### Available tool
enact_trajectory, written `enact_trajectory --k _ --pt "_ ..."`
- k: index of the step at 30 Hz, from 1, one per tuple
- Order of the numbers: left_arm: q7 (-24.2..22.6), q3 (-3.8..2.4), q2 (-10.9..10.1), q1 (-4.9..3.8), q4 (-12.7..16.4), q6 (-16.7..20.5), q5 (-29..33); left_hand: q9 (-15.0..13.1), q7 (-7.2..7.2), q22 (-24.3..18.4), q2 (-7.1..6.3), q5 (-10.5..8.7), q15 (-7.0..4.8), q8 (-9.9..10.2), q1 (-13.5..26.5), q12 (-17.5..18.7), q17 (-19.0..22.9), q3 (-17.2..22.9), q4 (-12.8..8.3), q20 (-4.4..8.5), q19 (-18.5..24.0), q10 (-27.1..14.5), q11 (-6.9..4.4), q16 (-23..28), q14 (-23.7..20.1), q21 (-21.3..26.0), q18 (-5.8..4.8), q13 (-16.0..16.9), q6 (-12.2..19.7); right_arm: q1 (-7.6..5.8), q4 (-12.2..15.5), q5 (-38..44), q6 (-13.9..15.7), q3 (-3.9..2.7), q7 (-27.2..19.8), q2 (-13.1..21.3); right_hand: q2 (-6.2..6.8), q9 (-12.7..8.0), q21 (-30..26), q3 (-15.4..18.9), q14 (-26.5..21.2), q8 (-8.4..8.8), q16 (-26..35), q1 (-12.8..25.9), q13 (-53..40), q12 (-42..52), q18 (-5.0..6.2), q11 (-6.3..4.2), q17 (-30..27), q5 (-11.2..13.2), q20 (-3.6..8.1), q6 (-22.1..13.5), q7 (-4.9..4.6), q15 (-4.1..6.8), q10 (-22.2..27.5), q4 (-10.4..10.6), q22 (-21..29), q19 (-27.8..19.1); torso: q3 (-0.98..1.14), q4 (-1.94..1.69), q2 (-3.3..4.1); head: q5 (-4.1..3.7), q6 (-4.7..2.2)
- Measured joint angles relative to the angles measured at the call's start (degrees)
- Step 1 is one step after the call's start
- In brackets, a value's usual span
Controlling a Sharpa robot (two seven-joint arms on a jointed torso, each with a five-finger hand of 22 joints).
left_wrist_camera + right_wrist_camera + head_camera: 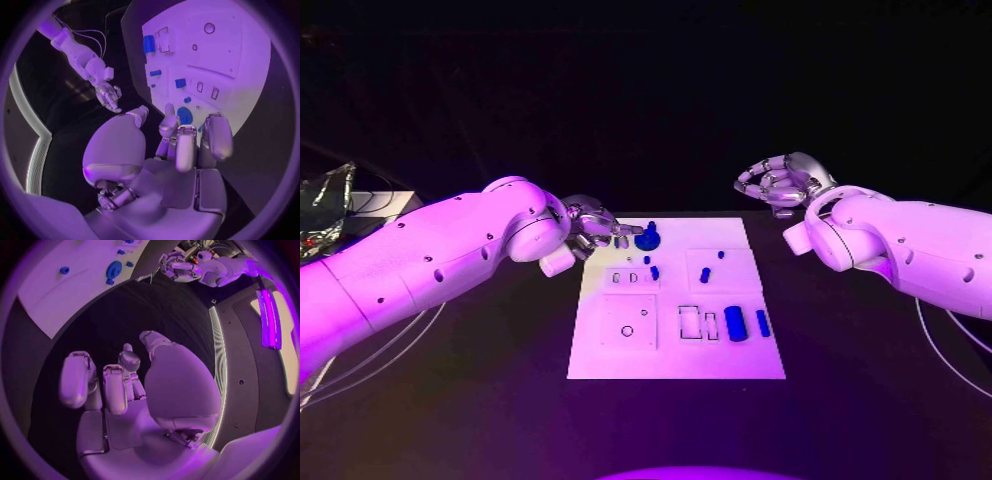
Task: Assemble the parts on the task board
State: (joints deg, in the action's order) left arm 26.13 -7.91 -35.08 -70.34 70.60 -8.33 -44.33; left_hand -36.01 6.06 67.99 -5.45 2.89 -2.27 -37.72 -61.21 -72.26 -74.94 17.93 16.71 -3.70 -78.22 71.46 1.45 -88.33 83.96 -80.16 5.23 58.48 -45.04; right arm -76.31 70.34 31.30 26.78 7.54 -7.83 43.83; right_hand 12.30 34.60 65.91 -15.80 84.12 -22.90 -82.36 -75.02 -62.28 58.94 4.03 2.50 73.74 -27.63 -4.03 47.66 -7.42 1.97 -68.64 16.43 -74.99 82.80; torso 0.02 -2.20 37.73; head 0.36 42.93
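The white task board [678, 345] lies in the middle of the black table. A round blue part [648, 238] stands near its far left corner, with several small blue parts [705, 274] in front of it. Two longer blue parts [736, 323] lie by the slots on the right. My left hand [596, 225] hovers at the board's far left corner, fingers apart and reaching toward the round part [185, 115], nothing in its grasp. My right hand [783, 182] is raised beyond the far right corner, loosely curled and empty [125, 385].
A crumpled shiny object [329, 200] and cables [380, 200] sit at the table's far left. Bare black table [473, 400] surrounds the board on all sides. The board's near left panel [629, 322] holds only recesses.
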Motion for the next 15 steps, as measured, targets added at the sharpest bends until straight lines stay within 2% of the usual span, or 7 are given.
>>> enact_trajectory --k 1,2,4,8,10,13,15 --pt "0.36 0.58 1.0 -0.34 -1.19 -0.87 -0.22 0.07 0.0 0.0 0.0 0.0 0.0 0.16 0.0 0.0 0.0 0.12 0.12 0.0 0.0 -0.12 0.13 -0.16 0.0 0.0 0.0 -0.14 0.0 0.0 -0.81 -0.26 -0.08 0.0 -0.16 -0.41 0.25 0.2 -2.58 -0.37 0.0 0.19 0.95 0.25 2.45 -2.83 0.41 0.13 -1.35 0.0 -0.19 -0.58 -0.08 0.0 1.7 -0.09 0.0 -0.81 0.08 0.01 -0.16 -0.01 0.14" --pt "0.63 0.96 1.78 -0.61 -2.12 -1.5 -0.39 0.17 0.1 0.04 0.0 0.0 0.0 0.46 0.0 0.24 0.0 0.29 -0.05 0.0 0.0 -0.25 0.24 -0.16 0.0 0.0 0.0 -0.3 0.1 0.0 -1.43 -0.45 -0.13 0.0 -0.26 -0.73 0.37 0.36 -4.52 -0.7 0.0 0.19 1.75 0.37 4.38 -4.98 0.4 0.23 -2.51 0.0 -0.27 -0.83 -0.19 0.0 2.86 -0.1 0.0 -1.45 0.13 0.01 -0.27 -0.04 0.18" --pt "1.1 1.59 3.32 -1.14 -3.81 -2.73 -0.72 0.57 0.44 0.32 0.0 0.0 0.32 1.36 0.0 0.83 0.0 0.6 -0.02 -0.2 -0.2 -0.83 0.78 -0.16 0.14 -0.3 0.01 -0.95 0.83 -0.02 -2.55 -0.78 -0.21 0.0 -0.44 -1.35 0.37 0.65 -7.62 -1.14 -0.13 0.53 3.06 0.37 7.34 -8.22 1.27 0.35 -4.34 0.0 -0.36 -1.3 -0.26 -0.13 4.54 -0.07 0.0 -2.25 0.25 0.05 -0.49 -0.08 0.36" --pt "1.96 2.72 6.45 -2.03 -6.68 -5.28 -1.56 0.91 0.63 0.39 0.0 0.0 0.55 1.94 0.0 1.1 0.01 0.67 0.05 -0.21 -0.21 -1.34 0.91 -0.16 0.08 -0.3 0.0 -1.54 1.04 -0.02 -4.53 -1.38 -0.37 0.01 -0.75 -2.6 0.72 0.76 -9.7 -1.3 -0.22 0.88 3.85 0.68 9.39 -10.34 1.27 0.54 -5.34 -0.22 -0.47 -1.91 -0.51 -0.22 5.37 -0.11 0.0 -2.47 0.47 0.17 -0.82 -0.1 0.61" --pt "2.31 3.29 7.68 -2.39 -7.92 -6.35 -2.02 0.98 0.63 0.42 0.16 0.0 0.55 1.94 0.16 1.1 0.01 0.67 0.05 -0.21 -0.2 -1.34 0.91 -0.16 0.08 -0.3 0.0 -1.43 1.04 -0.02 -5.33 -1.55 -0.47 0.02 -0.83 -3.13 0.92 0.76 -13.09 -1.62 -0.28 1.87 5.31 0.62 12.2 -13.34 1.52 0.78 -7.21 -0.22 -0.71 -3.08 -0.79 -0.71 7.41 -0.08 0.11 -3.68 0.59 0.24 -0.94 -0.09 0.7" --pt "2.83 4.16 9.49 -2.99 -9.83 -8.08 -2.8 1.15 0.62 0.16 0.24 0.0 0.55 2.34 0.82 1.1 0.01 0.67 0.05 -0.33 -0.08 -1.39 0.96 -0.16 0.08 -0.29 0.01 -1.46 1.04 -0.03 -6.69 -1.8 -0.66 0.02 -0.89 -4.05 1.76 1.13 -26.33 -1.62 -3.76 2.85 12.01 1.43 15.88 -17.14 4.15 1.3 -15.8 -0.22 -1.14 -4.01 -1.31 -1.41 9.29 -0.08 5.53 -7.92 0.76 0.32 -1.08 -0.02 0.89" --pt "3.14 4.58 10.65 -3.33 -11.01 -9.21 -3.29 1.29 0.62 -0.24 0.41 0.0 0.96 2.67 1.64 1.28 0.01 0.67 0.05 -0.62 0.22 -1.75 1.32 0.18 0.08 -0.29 0.0 -1.72 1.04 -0.04 -7.66 -2.05 -0.8 0.02 -0.99 -4.64 2.06 1.3 -39.78 -1.6 -7.85 3.84 20.17 1.75 19.27 -20.37 5.71 1.88 -25.07 0.69 -1.66 -5.06 -1.74 -1.89 10.21 -0.06 11.95 -12.09 0.87 0.39 -1.14 0.01 1.02"
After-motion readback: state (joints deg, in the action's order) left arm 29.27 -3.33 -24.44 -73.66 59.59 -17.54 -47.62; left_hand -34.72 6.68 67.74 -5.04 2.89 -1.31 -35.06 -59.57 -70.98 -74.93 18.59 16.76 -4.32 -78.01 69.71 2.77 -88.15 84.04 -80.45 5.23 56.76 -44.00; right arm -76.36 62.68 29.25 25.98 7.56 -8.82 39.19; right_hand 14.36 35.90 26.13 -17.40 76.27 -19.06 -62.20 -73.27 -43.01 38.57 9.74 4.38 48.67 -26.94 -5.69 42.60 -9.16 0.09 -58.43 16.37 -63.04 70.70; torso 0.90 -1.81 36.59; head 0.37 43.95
